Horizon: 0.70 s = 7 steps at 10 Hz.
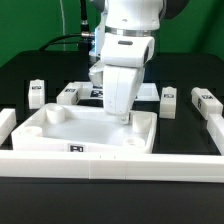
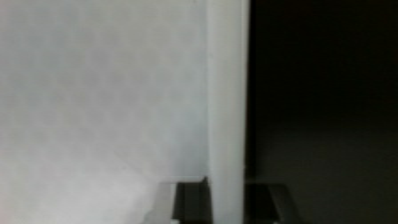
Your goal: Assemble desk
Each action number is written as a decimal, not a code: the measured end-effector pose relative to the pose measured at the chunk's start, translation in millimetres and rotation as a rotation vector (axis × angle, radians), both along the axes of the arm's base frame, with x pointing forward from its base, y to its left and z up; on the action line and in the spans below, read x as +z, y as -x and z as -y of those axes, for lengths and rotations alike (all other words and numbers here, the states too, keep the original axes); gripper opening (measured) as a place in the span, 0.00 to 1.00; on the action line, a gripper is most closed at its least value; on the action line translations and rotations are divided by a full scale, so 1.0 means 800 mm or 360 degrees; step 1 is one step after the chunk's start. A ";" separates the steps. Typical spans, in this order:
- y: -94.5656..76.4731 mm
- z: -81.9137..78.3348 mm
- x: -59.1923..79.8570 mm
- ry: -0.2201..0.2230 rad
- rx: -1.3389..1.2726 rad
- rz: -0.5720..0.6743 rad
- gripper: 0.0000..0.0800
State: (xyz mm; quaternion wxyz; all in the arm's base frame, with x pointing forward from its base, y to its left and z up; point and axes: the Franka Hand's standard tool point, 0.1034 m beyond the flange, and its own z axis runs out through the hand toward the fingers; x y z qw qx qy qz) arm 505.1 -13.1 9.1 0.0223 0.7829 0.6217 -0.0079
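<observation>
Green backdrop (image 1: 30,25) behind black table (image 1: 20,80); long white border wall (image 1: 110,165) along near edge.

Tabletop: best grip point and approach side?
Grip the tabletop by its raised rim, coming straight down from above. It lies flat and looks too wide to span, while the upright rim is likely thin enough to pinch.

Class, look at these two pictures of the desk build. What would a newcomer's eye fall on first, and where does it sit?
The big white robot arm fills the middle of the exterior view, its gripper lowered and shut, seemingly on the rim of the tabletop, a white tray with round corner sockets. Behind the tray, four tagged legs lie apart, two toward the exterior view's left and two toward its right. The wrist view shows that rim close up against darkness.
</observation>
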 end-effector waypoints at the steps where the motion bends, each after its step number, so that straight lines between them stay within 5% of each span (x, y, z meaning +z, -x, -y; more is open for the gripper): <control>1: 0.000 0.000 0.000 0.0000 0.0000 0.0000 0.07; 7: -0.006 -0.019 0.003 0.0008 0.0295 -0.0103 0.07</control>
